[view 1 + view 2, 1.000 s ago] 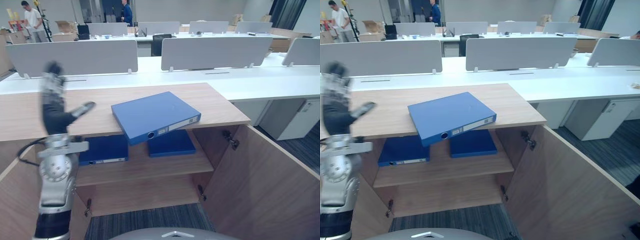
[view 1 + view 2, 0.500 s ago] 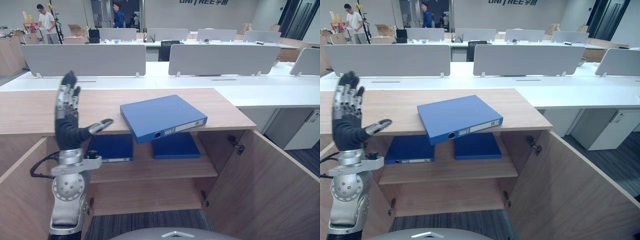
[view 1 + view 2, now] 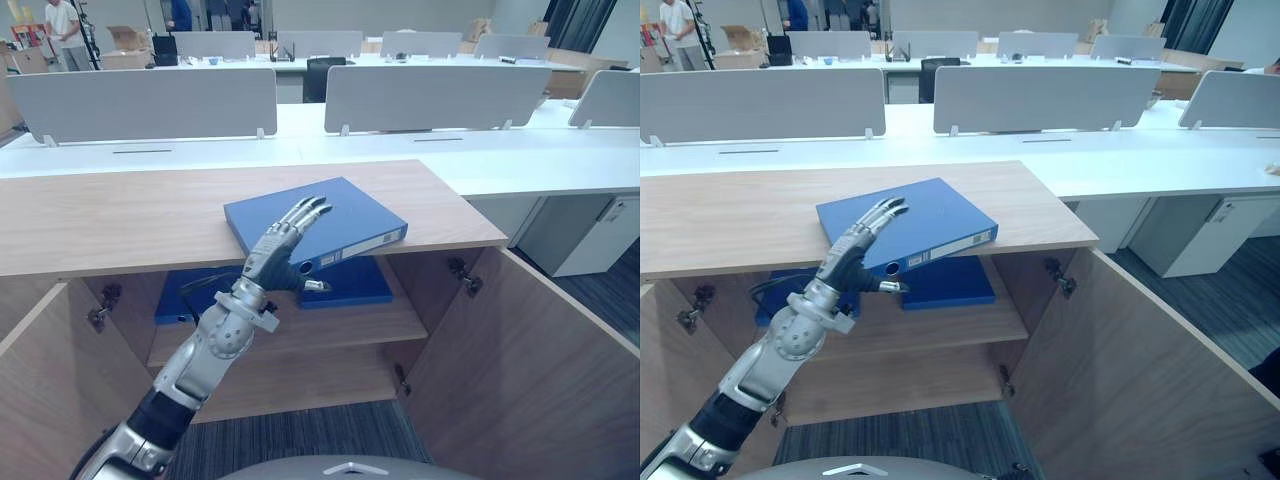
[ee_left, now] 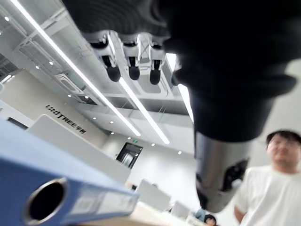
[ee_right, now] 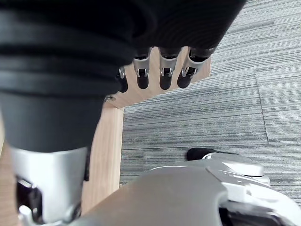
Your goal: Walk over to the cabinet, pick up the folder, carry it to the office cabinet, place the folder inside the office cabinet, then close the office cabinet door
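We see the folder (image 3: 318, 222) lying flat on the counter (image 3: 120, 215), close to its front edge and nearer the right corner, with the spine and one corner hanging out over the open cabinet below. The left robot hand (image 3: 283, 257) reaches up to that overhanging spine. Its fingers are straight and spread above the cover and the thumb points along below the spine, so it is apart and clamped on nothing. We cannot tell whether the fingertips touch the cover. The right robot hand (image 5: 162, 75) hangs low over the carpet, fingers relaxed and holding nothing.

We judge the grasp not yet made, and the risk sits in that overhang. If the fingers press down on the unsupported part, the folder could tip off the front edge. If they close near the spine only, its weight could swing it out of the pinch. A push forward would slide it away across the counter. Another blue folder (image 3: 355, 283) lies on the shelf (image 3: 340, 325) just below the thumb, which could catch it.
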Tool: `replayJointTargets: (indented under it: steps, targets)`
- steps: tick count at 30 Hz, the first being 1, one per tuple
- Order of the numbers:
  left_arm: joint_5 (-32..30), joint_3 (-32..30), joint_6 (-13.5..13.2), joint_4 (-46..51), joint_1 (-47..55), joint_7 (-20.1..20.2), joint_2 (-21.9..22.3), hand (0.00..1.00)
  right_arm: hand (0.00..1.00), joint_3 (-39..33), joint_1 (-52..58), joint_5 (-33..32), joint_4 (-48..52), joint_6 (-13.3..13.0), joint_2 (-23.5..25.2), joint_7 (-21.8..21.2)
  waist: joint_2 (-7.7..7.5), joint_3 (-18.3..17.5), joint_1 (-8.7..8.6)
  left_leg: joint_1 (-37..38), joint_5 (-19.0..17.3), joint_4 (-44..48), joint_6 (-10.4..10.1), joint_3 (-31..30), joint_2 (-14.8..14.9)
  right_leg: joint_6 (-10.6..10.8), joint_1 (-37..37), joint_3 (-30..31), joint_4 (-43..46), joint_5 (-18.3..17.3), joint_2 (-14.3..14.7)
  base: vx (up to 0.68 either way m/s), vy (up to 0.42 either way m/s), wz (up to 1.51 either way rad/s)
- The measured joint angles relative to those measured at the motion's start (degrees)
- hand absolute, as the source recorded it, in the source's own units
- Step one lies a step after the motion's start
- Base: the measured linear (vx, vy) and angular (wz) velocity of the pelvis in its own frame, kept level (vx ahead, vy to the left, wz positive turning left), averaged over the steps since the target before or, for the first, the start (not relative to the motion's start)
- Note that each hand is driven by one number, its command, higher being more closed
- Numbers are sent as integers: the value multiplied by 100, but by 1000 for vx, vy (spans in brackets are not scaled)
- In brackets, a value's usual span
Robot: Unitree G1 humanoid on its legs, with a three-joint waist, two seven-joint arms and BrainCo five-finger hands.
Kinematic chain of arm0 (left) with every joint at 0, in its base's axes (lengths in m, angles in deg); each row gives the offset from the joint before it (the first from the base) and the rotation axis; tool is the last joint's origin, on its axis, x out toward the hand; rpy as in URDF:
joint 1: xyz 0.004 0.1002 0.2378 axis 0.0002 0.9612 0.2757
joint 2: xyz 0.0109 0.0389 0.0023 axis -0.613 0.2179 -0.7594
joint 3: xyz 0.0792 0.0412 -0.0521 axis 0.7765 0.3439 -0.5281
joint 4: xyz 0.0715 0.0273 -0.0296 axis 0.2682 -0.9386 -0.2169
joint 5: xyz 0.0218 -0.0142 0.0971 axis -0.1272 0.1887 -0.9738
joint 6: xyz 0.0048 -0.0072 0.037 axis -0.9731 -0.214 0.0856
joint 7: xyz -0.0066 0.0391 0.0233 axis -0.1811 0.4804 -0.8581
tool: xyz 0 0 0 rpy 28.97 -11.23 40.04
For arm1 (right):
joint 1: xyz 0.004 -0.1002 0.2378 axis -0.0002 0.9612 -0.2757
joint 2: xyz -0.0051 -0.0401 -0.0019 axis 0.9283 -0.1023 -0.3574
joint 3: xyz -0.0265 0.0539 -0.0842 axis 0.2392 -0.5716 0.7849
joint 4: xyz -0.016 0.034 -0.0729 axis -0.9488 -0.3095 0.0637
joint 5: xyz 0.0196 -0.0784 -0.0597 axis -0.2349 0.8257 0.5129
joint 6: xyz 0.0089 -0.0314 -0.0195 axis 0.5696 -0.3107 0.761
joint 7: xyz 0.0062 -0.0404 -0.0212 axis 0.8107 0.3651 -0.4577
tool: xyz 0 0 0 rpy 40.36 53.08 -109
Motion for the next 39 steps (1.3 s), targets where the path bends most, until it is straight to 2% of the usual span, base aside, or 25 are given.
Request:
replayJointTargets:
  steps: [2,3,6,9,17,25,26,29,39]
  targets:
    - [-953,107,238,-502,-264,-251,-2,0,0,-3,-13,-41,34,-31,0,8,-1,46,-39,-26,-2,1,3,-4,0,-20,-2,-23,-48,13,0,0,0,0]
    - [-1209,132,305,-631,-339,-315,-2,0,0,-7,-23,-55,37,-32,0,11,-15,72,-53,-29,-7,1,10,-2,-1,-20,-2,-25,-61,13,0,0,0,0]
    - [-1861,236,466,-852,-505,-491,9,0,0,-17,-55,-57,37,-29,1,22,-24,89,-112,-54,-28,2,28,0,-8,-26,2,-34,-124,18,0,30,-2,0]
    - [-2216,297,586,-911,-695,-604,17,0,0,-75,-68,-56,36,-21,4,33,-68,124,-128,-62,-52,4,29,-3,-12,-34,5,-43,-144,21,0,46,-10,0]
    - [-2577,324,719,-1101,-898,-635,169,0,0,-290,-73,-214,33,57,30,35,-79,153,-182,-51,-74,2,54,-107,-35,-93,126,-107,-268,33,-8,24,-24,4]
    - [-2633,248,790,-1078,-791,-598,300,0,0,-347,-76,-270,34,93,92,10,-66,179,-185,-51,-86,-1,47,-133,-32,-120,154,-162,-284,30,-9,-13,-22,3]
    - [-2633,186,792,-1046,-743,-596,314,100,0,-347,-75,-270,34,93,90,6,-64,181,-186,-51,-88,-1,48,-130,-32,-126,158,-162,-292,34,-9,-22,-33,-2]
    - [-2627,-129,836,-892,-449,-578,447,100,0,-340,-70,-270,34,94,90,-3,-66,184,-186,-20,-102,-1,47,-134,-31,-139,207,-166,-310,31,-9,-7,-24,1]
    - [-2627,-788,795,102,579,-379,456,100,0,-271,-46,-267,44,96,90,-19,-59,189,-154,41,-123,-2,43,-129,-29,-154,285,-168,-328,22,-7,-12,-34,0]
